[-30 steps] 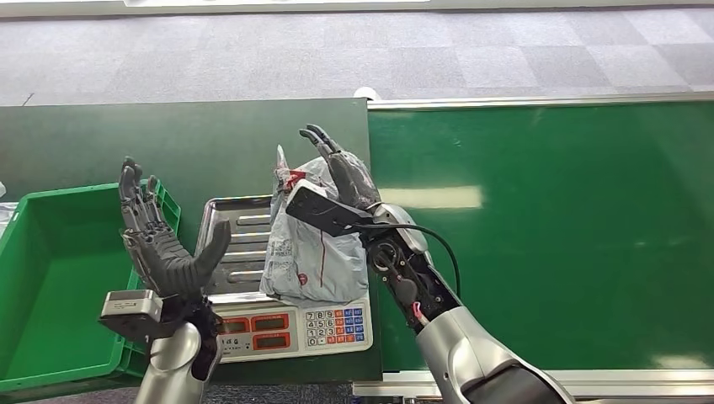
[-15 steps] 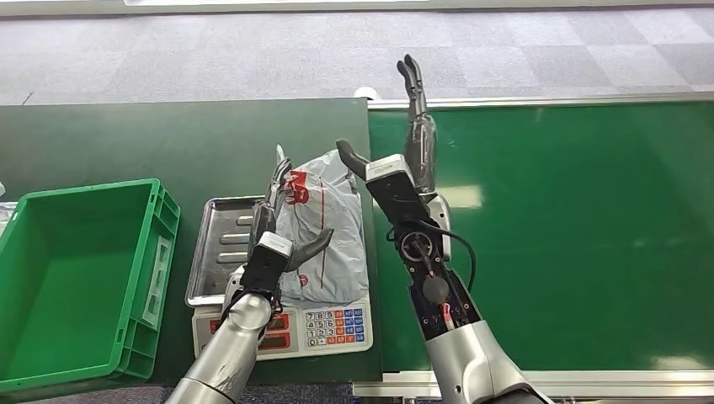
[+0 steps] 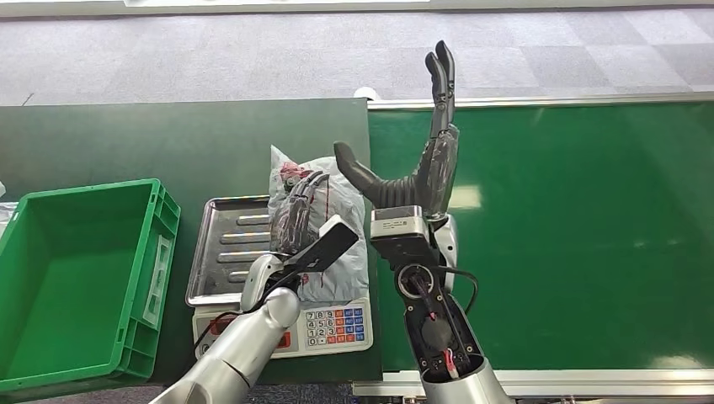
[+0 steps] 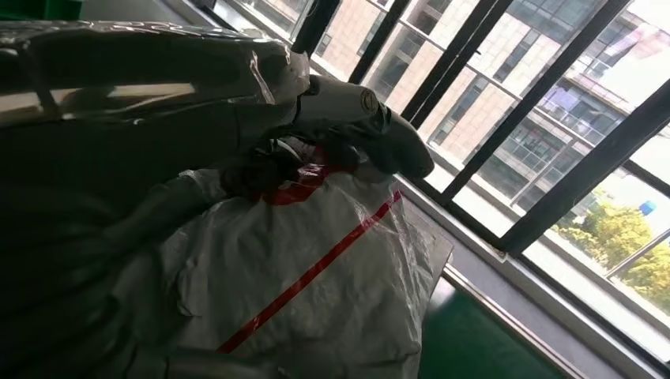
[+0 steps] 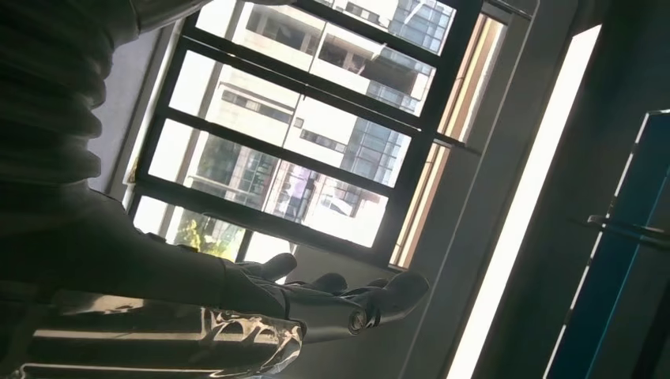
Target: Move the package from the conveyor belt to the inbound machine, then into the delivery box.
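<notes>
Your package [image 3: 324,227], a grey-white poly bag with red markings, stands on the steel tray of the inbound machine [image 3: 221,252], with the left hand [image 3: 295,215] laid against its near face, fingers [image 4: 348,118] curled over its crumpled top. Your right hand [image 3: 417,172] is raised just beside the bag, apart from it, fingers spread and holding nothing, above the conveyor belt [image 3: 572,227]. The green delivery box [image 3: 80,278] sits left of the machine on the dark counter [image 3: 168,143].

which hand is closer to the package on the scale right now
Left. The left hand has its fingers on the package; the right hand is raised open beside it, over the belt edge.
</notes>
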`<state>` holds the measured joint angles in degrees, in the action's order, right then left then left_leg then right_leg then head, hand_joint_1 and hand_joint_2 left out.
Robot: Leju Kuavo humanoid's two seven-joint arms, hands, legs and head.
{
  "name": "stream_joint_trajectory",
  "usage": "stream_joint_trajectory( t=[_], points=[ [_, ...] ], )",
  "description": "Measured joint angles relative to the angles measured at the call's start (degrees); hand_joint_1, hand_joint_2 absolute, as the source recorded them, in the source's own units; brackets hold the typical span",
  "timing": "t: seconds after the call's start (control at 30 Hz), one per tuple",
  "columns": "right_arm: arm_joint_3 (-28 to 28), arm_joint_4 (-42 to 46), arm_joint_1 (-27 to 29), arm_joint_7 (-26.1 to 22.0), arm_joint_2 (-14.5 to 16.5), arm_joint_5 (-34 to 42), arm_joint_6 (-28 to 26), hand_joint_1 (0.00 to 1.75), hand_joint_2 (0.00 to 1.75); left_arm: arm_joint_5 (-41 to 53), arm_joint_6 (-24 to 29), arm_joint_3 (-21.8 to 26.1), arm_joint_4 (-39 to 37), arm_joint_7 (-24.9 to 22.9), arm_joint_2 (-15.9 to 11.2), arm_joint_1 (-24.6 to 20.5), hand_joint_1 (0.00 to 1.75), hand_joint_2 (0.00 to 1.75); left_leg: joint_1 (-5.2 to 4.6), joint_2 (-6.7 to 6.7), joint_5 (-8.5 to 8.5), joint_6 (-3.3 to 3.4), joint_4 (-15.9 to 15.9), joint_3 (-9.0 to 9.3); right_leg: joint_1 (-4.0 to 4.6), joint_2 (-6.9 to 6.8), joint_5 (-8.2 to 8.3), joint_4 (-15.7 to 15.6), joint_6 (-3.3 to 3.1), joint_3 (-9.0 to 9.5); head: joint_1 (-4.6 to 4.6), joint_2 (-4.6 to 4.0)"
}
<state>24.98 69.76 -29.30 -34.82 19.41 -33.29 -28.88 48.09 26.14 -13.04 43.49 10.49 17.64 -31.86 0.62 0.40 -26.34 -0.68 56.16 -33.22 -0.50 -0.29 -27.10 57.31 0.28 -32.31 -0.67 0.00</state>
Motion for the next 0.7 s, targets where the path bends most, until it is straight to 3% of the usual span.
stream_joint_trajectory(
  t=[0.3,0.5,0.57,0.7],
  points=[
    [1.3,1.1,0.6,0.1,0.0,0.1,0.8,0.0,1.75,3.3,-0.2,-0.3,-5.1,-2.6,0.3,-2.4,1.75,1.75,0.0,-0.01,0.0,0.0,0.0,0.0,0.0,0.0,0.0,0.0,0.0,0.0,-0.01,0.0],
    [1.4,1.7,0.7,0.1,0.0,2.9,4.6,0.0,1.75,4.8,-3.0,0.2,-6.1,-3.9,0.3,-3.1,1.75,1.75,0.0,-0.01,0.0,0.0,0.0,0.02,0.0,0.0,0.0,0.0,0.0,0.03,0.01,0.0],
    [1.4,1.8,0.7,0.1,-0.1,3.0,5.0,0.0,1.75,3.7,-1.7,0.9,-5.7,-0.9,0.3,-2.7,1.75,1.75,0.0,0.0,0.0,0.0,0.0,0.03,0.0,0.0,0.0,0.0,0.0,0.04,0.01,0.0],
    [1.4,1.6,0.8,-0.1,-0.1,2.4,4.4,0.0,1.75,-2.3,2.9,2.6,0.5,10.0,1.0,0.9,1.75,1.75,0.0,0.01,-0.01,-0.01,0.0,0.01,0.0,0.01,0.0,0.0,0.0,0.01,0.01,0.0]
  ],
)
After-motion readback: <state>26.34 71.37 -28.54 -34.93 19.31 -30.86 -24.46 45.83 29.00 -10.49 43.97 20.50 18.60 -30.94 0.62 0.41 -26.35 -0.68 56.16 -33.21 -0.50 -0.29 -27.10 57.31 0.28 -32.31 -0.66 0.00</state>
